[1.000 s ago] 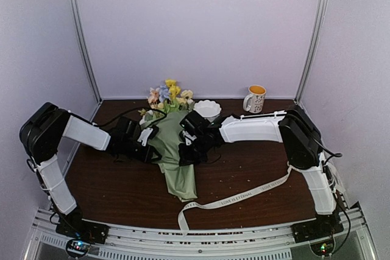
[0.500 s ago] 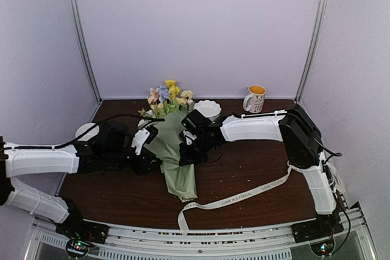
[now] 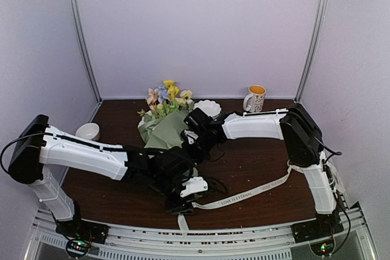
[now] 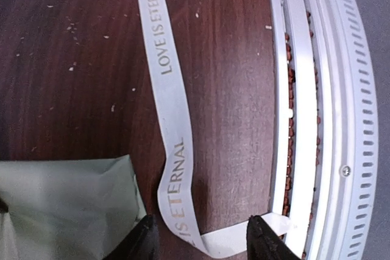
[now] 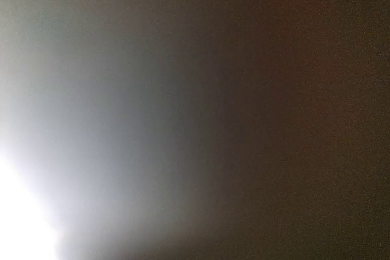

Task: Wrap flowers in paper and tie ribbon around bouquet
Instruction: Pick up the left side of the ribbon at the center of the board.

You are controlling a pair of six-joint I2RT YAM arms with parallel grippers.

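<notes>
The flowers point(image 3: 164, 94), pastel blossoms on green stems, stick out of the sage-green paper point(image 3: 166, 131) at the back middle of the table. My right gripper point(image 3: 196, 140) is shut and rests on the paper's right side. Whether it pinches the paper does not show, and its wrist view is a blur. The cream ribbon point(image 3: 244, 194) lies from the right arm toward the near edge. In the left wrist view the ribbon point(image 4: 172, 120) bends between my open left gripper's point(image 4: 201, 245) fingers point(image 4: 141, 243), beside a paper corner point(image 4: 61, 202). My left gripper point(image 3: 183, 202) hangs over that bend.
A white scalloped bowl point(image 3: 208, 108) and a yellow-and-white mug point(image 3: 256, 98) stand at the back. A small white bowl point(image 3: 88, 131) sits at the left. The metal rail point(image 4: 317, 120) runs along the near table edge, just right of the left fingers.
My left arm has swung from the bouquet's left side to the near table edge over the ribbon's bend, and its jaws have opened. The right gripper has stayed on the paper.
</notes>
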